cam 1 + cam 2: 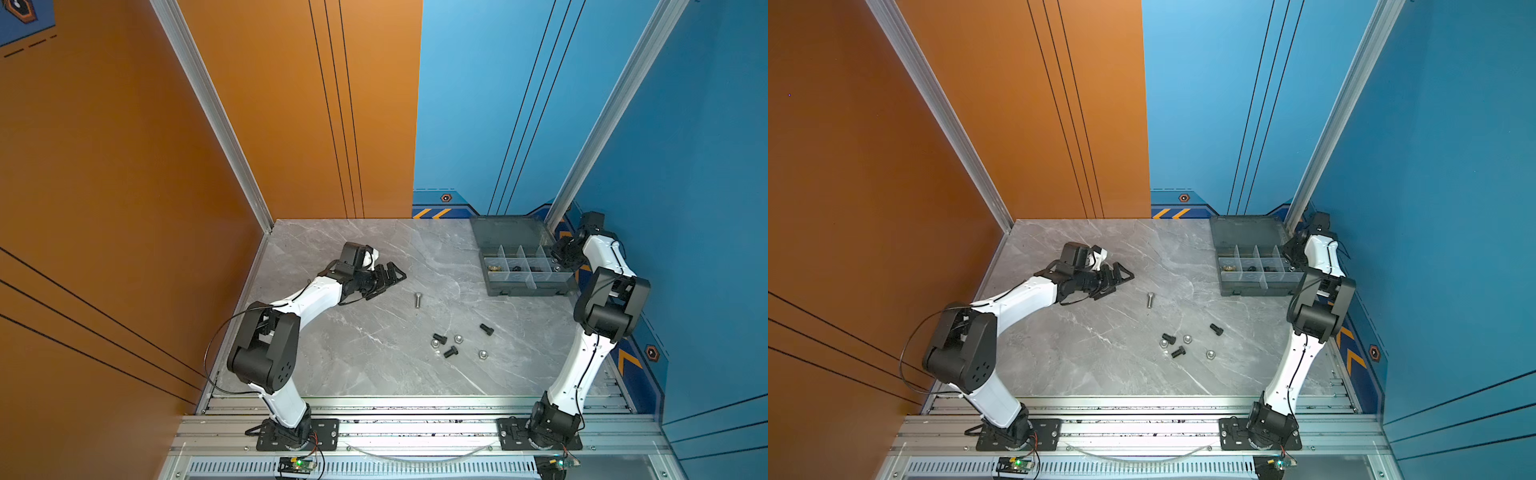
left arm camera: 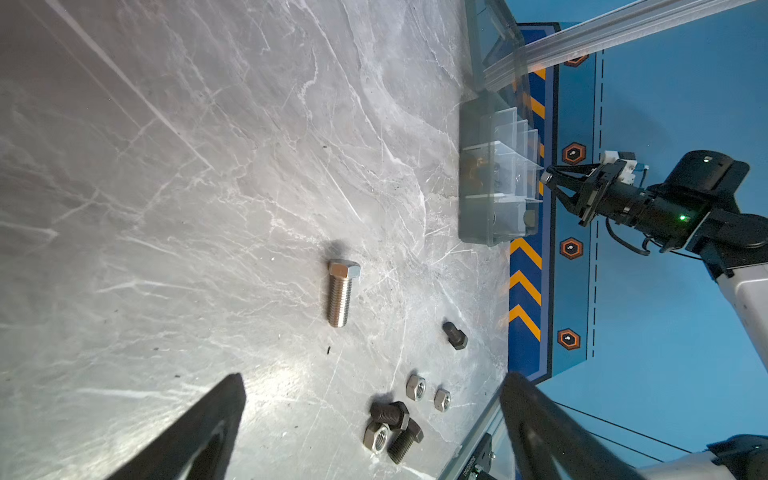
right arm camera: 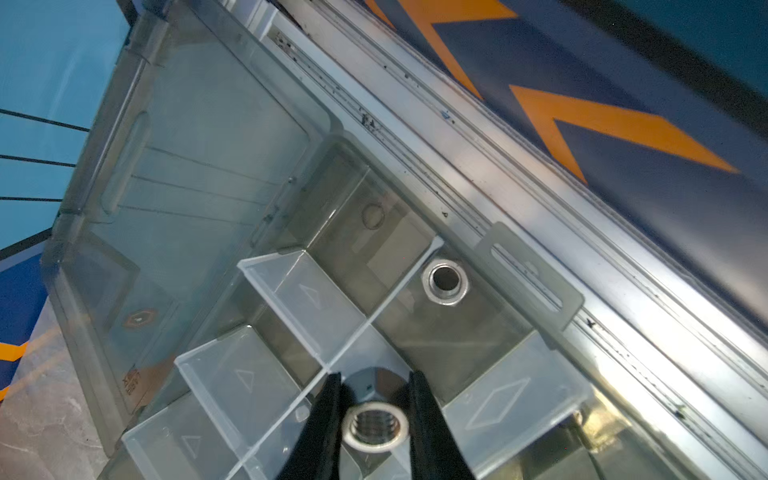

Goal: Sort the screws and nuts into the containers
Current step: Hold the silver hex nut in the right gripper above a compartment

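Robotics lab cell, aluminium frame rail (image 1: 415, 432), orange panel (image 1: 104, 166), blue panel (image 1: 706, 166), marble-look tabletop (image 1: 374, 374)

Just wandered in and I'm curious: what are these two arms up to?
They are sorting hardware. The right tool grips a silver nut above the grey organiser box, by a compartment where a second nut lies. The left tool is open and empty. A silver bolt, three black bolts and three loose nuts lie on the table.
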